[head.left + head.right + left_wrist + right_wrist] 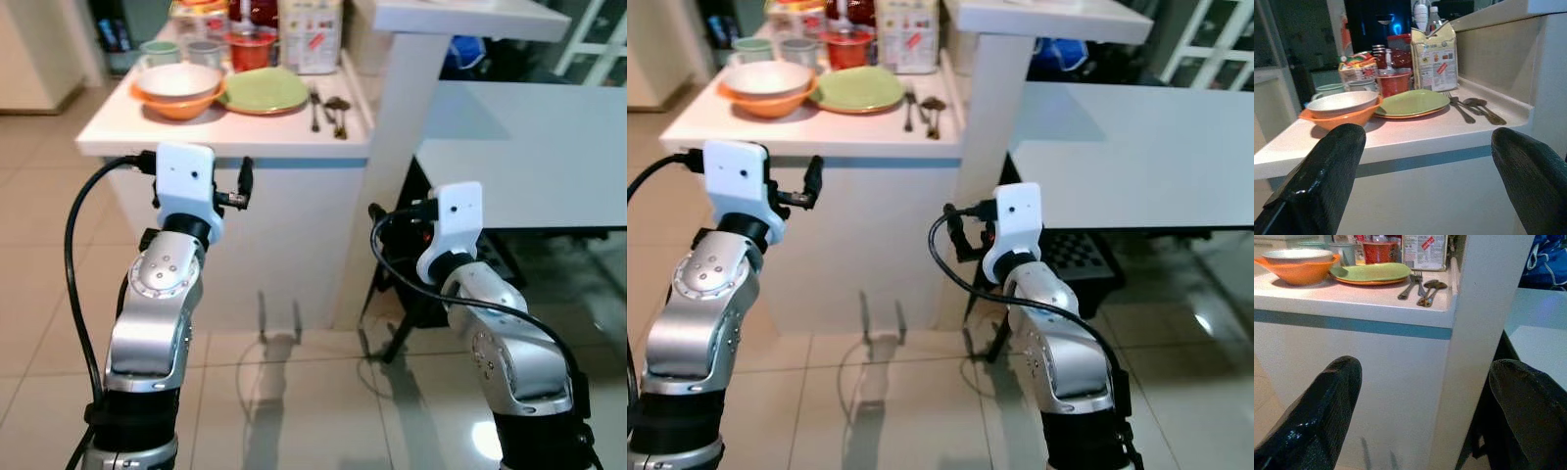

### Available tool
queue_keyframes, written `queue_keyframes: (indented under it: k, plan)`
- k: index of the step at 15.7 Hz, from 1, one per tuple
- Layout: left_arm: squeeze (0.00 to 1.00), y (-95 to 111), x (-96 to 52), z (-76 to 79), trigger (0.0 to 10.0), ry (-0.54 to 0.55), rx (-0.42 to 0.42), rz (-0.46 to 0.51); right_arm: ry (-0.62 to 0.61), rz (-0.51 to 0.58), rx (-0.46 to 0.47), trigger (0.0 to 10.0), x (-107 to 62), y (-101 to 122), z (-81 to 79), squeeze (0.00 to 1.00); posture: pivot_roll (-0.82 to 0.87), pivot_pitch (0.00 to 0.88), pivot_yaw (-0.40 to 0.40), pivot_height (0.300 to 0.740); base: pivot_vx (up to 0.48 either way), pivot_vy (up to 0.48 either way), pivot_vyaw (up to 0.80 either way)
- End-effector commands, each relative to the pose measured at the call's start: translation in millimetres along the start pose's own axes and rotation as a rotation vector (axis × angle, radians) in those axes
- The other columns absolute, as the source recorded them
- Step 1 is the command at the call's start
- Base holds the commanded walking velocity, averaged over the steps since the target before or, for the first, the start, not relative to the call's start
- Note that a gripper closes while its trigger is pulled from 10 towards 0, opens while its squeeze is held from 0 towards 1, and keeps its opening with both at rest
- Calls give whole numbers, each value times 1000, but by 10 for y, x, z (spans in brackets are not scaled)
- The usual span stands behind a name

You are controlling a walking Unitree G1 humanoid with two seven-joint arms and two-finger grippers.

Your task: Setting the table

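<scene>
beige tile floor (294,392), pretty glossy; carton (1435,58) standing at the back of the counter with a snack bag (1356,66) off to one side of it; blue cloth (1547,259) bunched up past the white pillar (1488,308)

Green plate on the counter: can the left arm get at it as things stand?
Probably yes. The left pincer is open, just below the counter edge, and the green plate lies near that edge with nothing in front of it.
</scene>
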State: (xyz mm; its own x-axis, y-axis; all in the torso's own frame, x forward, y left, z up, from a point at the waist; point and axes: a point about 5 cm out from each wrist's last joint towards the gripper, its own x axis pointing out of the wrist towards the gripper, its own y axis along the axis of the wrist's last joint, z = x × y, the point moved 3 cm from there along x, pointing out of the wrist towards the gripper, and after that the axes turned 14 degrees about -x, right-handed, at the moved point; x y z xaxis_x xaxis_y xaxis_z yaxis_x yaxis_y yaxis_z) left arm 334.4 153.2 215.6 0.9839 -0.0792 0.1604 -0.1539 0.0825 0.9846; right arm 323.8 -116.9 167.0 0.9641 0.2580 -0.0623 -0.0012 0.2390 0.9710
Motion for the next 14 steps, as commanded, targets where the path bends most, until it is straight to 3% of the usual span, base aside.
queue_keyframes:
  k: [1, 3, 14]
  plan:
    - [0, 33, -30, -23, 10000, -5, 11, 3, 8, 44, -28, 10000, 9, 123, -6, 0, 35, 0, -44, 740, 379, 0, 800]
    - [0, 34, -47, -13, 10000, -11, 24, 6, 22, 50, -25, 10000, -1, 125, -24, 0, 40, 0, -52, 740, 379, 0, 638]
    - [0, 41, -111, -21, 10000, -41, 88, 1, 104, 98, -13, 10000, -7, 182, -170, 0, 52, 0, -51, 740, 382, 0, 0]
